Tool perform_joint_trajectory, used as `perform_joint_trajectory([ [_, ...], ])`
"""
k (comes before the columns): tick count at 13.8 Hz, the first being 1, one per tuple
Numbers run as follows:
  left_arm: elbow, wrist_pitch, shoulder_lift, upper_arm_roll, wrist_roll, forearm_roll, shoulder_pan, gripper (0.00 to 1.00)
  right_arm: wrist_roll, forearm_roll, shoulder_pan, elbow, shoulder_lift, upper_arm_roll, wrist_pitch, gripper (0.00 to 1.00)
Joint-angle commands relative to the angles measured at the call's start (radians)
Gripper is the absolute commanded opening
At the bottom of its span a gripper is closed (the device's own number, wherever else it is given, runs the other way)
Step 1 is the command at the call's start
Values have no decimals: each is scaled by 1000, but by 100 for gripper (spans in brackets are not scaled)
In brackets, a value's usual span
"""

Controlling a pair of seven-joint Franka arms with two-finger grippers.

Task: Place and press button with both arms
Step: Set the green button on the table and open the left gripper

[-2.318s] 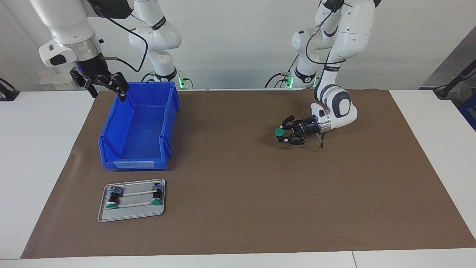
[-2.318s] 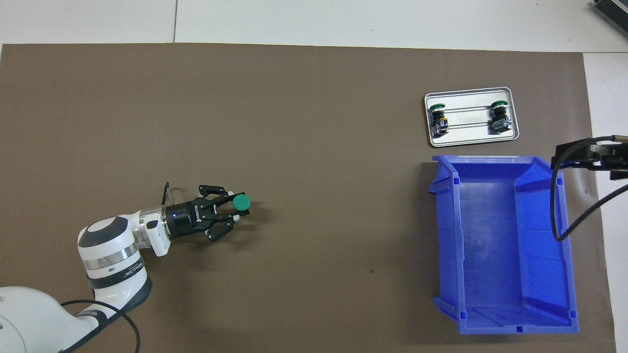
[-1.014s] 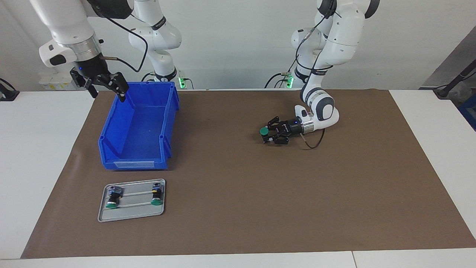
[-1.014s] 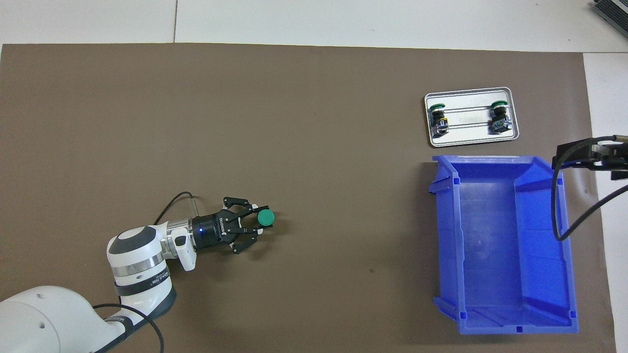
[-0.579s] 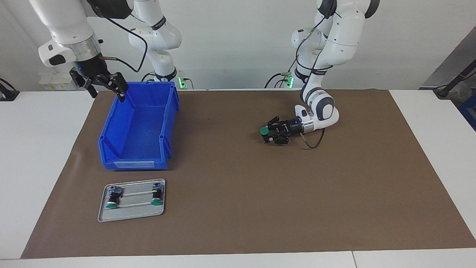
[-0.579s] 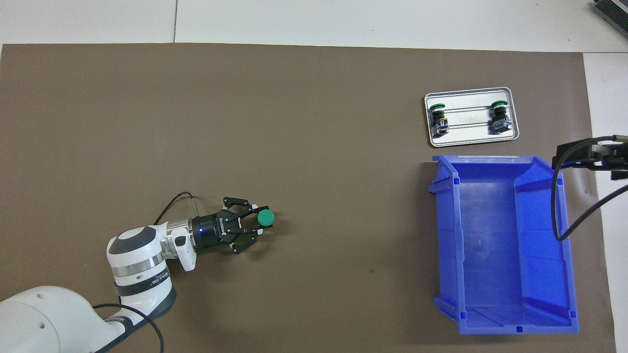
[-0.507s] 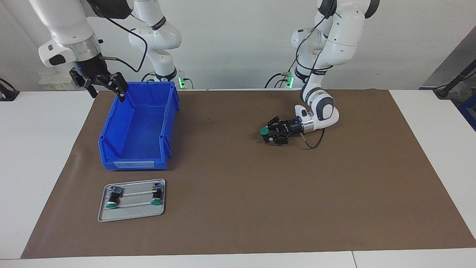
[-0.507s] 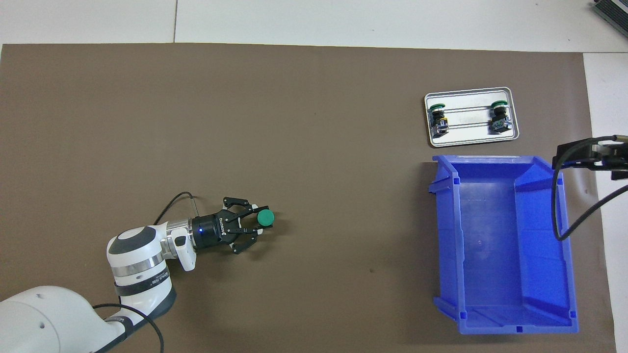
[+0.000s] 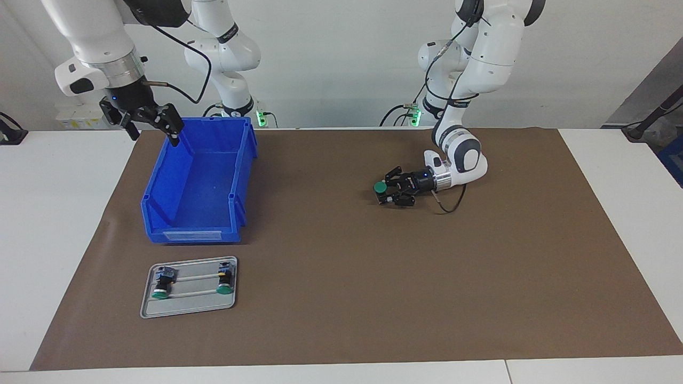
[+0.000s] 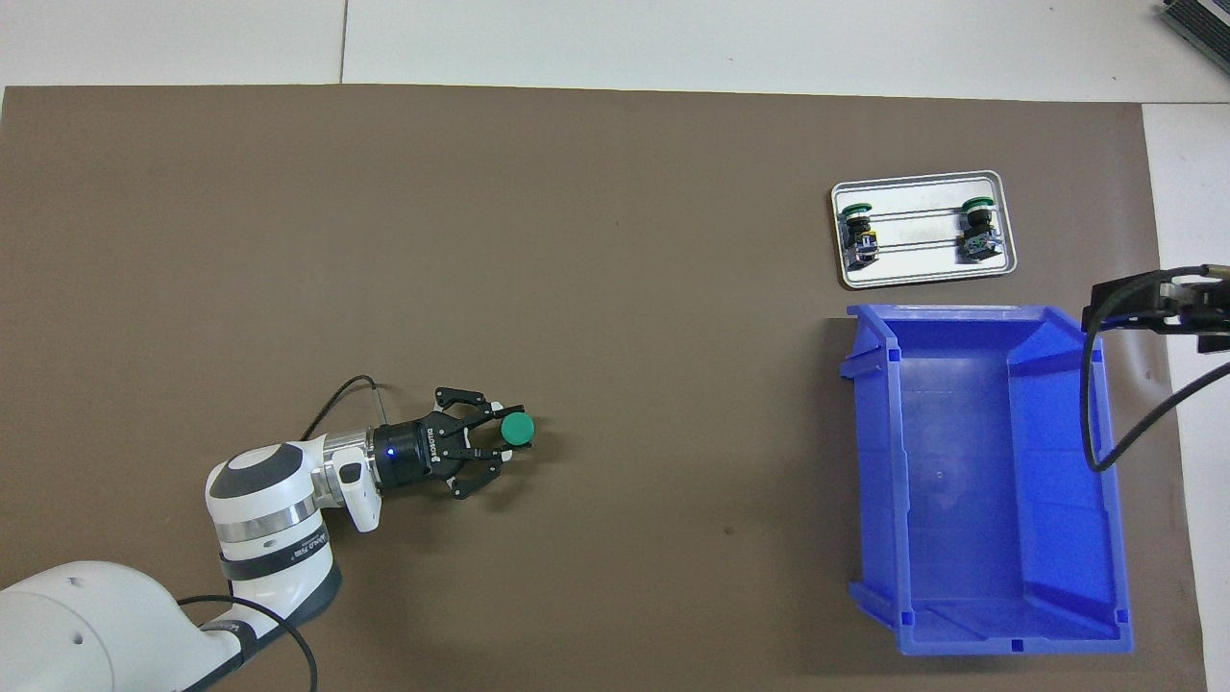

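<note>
Left end effector (image 9: 385, 193): you see it lying low and level over the brown mat (image 9: 347, 298), near the middle of the counter (image 9: 64, 224), toward the left arm's end; its fingers pinch the button.
Button (image 9: 379, 188): you find it held in the left end effector, green cap turned up and pointing away from the wrist, just above the mat; whether its body touches the mat you cannot tell.
Right end effector (image 9: 152, 125): you see it raised over the rim of the blue bin (image 9: 195, 186) at the end farthest from the robots, fingers spread, holding nothing; that arm waits.
Blue bin: you see it standing on the mat toward the right arm's end, with nothing visible inside.
Metal tray (image 9: 188, 304): you find it just beside the bin, farther from the robots.
Two more buttons (image 9: 160, 284) (image 9: 225, 279): you see them lying on the tray, well apart, green caps facing away from the robots.
</note>
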Motion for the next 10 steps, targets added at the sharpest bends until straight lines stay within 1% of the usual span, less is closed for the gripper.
perform_joint_trajectory([
  [1, -50, 34, -9, 8, 56, 52, 26, 35, -29, 20, -12, -28, -25, -2, 10, 100],
  [5, -58, 39, -9, 8, 56, 95, 49, 35, -29, 20, -14, -28, -25, -4, 10, 100],
  [8, -59, 86, -5, 8, 56, 113, 48, 35, -29, 20, -17, -28, -25, -4, 12, 100],
  [10, -61, 91, -5, 8, 56, 118, 48, 35, -31, 20, -17, -28, -25, -4, 10, 100],
])
